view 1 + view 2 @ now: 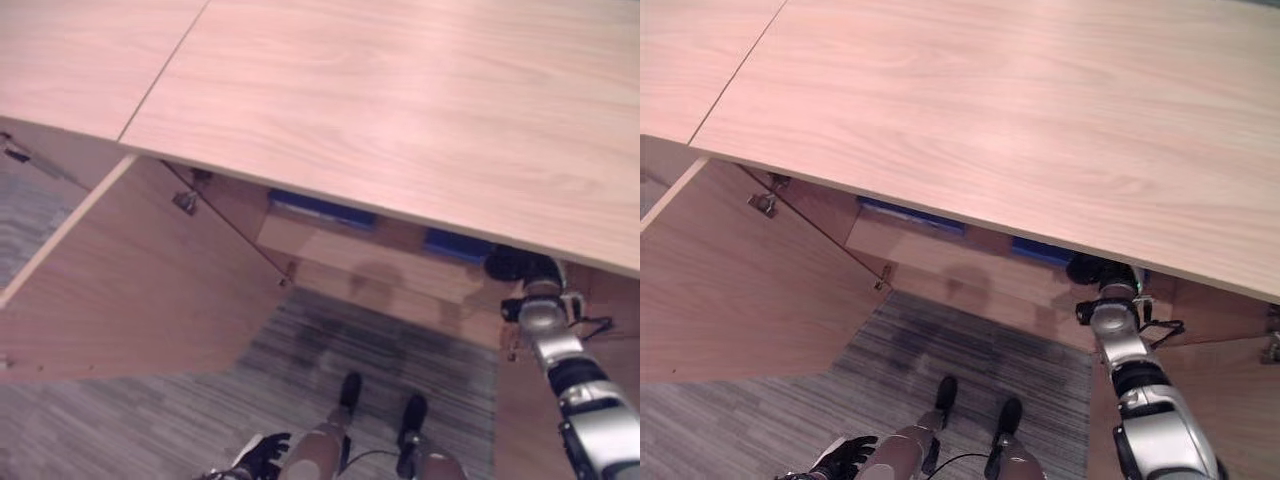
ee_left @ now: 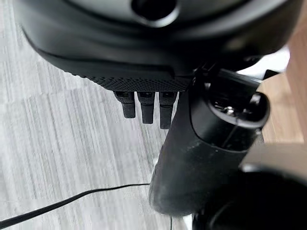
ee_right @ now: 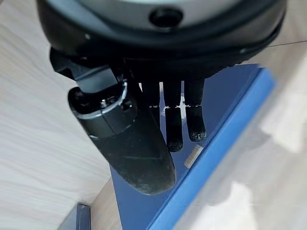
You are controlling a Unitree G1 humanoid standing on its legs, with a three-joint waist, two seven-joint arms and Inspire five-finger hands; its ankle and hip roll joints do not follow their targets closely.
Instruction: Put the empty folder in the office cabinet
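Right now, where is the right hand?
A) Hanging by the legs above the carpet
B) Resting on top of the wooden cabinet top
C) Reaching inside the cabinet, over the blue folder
C: the right hand reaches under the cabinet top, its curled fingers over the blue folder.

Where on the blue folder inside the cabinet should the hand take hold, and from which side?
Probably the blue folder's long exposed edge, from the open cabinet front. It appears to lie flat on the shelf, so fingers on top and thumb under that edge suit. The right hand hovers there.

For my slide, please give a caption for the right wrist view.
Right hand with curled fingers resting on the flat blue folder inside the light wooden cabinet.
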